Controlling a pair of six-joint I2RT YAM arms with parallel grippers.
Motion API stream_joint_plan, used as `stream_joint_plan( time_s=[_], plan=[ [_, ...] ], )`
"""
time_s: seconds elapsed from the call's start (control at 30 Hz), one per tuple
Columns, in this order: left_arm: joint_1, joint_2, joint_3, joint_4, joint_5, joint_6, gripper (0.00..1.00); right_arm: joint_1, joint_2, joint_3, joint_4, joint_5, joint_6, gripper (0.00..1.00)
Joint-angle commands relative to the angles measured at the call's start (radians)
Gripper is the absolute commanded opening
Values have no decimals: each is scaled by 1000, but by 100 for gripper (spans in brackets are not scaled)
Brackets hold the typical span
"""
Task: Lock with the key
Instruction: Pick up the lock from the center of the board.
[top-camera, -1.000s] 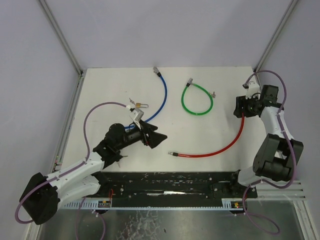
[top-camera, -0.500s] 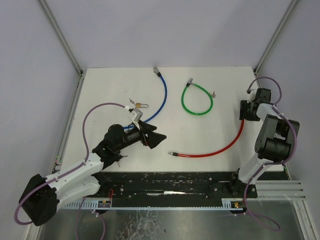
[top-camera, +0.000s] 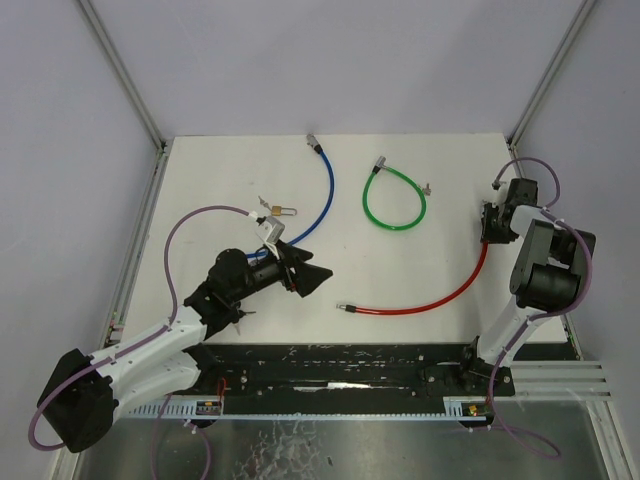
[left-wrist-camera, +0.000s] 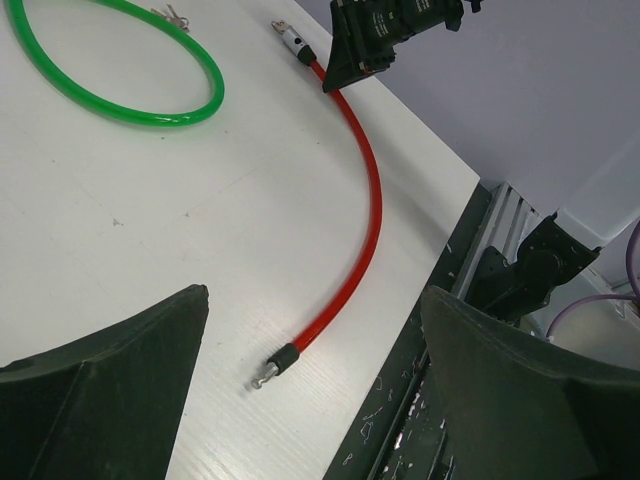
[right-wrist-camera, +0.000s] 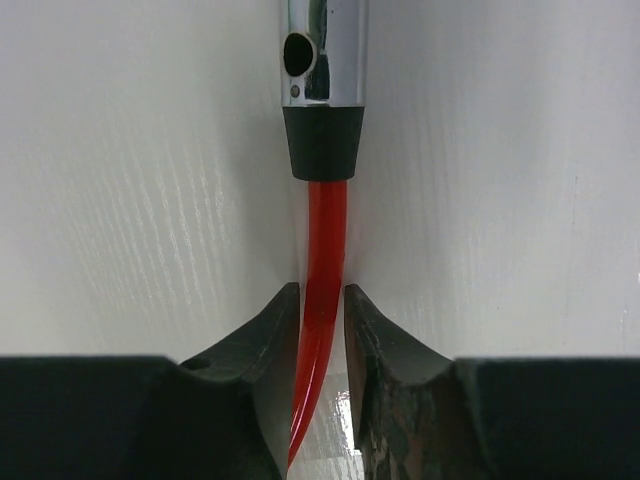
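My right gripper (right-wrist-camera: 320, 305) pinches the red cable (right-wrist-camera: 326, 225) just behind its chrome lock barrel (right-wrist-camera: 323, 50), cable axis straight ahead of me (far right of table); my left gripper (left-wrist-camera: 312, 300) gapes, well away.

This looks like a robotics lab test cell. A bare white counter (top-camera: 220, 190) is boxed in by plain pale panels (top-camera: 330, 60) on aluminium posts (top-camera: 122, 75). A left arm (top-camera: 150, 350) and a right arm (top-camera: 545, 270) are bolted along a black rail (top-camera: 340, 358), and purple cables (top-camera: 169, 262) loop off them.
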Motion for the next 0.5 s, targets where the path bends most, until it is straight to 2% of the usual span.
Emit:
stream_joint_plan(
  time_s=[0.0, 0.13, 0.3, 0.47],
  plan=[
    [-3, -10, -13, 43, -13, 23, 86, 0, 24, 25, -11, 13, 3, 30],
    [-4, -17, -15, 39, -15, 24, 86, 0, 45, 35, -27, 10, 1, 26],
    [-3, -25, -17, 37, -21, 26, 86, -2, 55, 52, -49, -14, 3, 12],
    [-3, -25, -20, 41, -17, 29, 86, -10, 14, 58, -47, -86, 4, 3]
  ],
)
